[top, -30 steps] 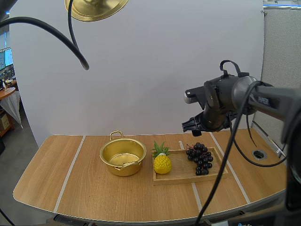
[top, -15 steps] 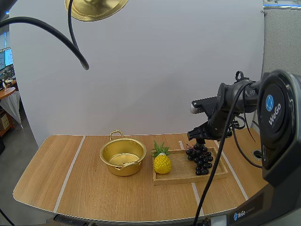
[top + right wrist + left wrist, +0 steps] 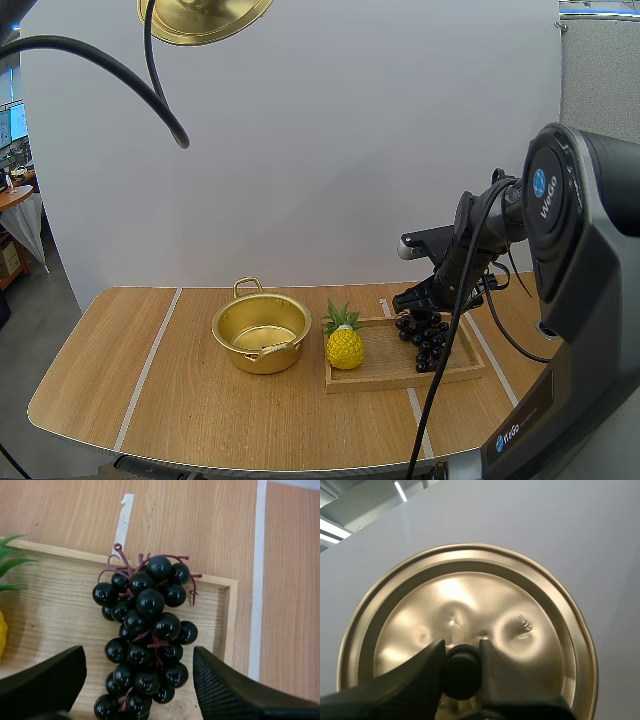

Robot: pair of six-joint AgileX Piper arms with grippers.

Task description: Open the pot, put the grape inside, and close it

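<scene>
The open golden pot (image 3: 261, 333) stands left of the wooden tray (image 3: 392, 372). Its golden lid (image 3: 204, 15) hangs high above the table, and in the left wrist view my left gripper (image 3: 461, 665) is shut on the lid's (image 3: 465, 605) black knob (image 3: 461, 672). A bunch of dark grapes (image 3: 424, 338) lies at the right end of the tray. My right gripper (image 3: 415, 300) hovers just over the bunch. The right wrist view has its fingers (image 3: 230, 690) wide apart on either side of the grapes (image 3: 145, 630), with nothing gripped.
A yellow toy pineapple (image 3: 344, 343) stands on the tray's left end, between the pot and the grapes. The tray's rim (image 3: 231, 620) runs close beside the bunch. White stripes (image 3: 150, 362) cross the wooden table.
My right arm has come down and slightly left, from well above the tray to just over the grapes. The lid, pot and grapes have stayed put.
</scene>
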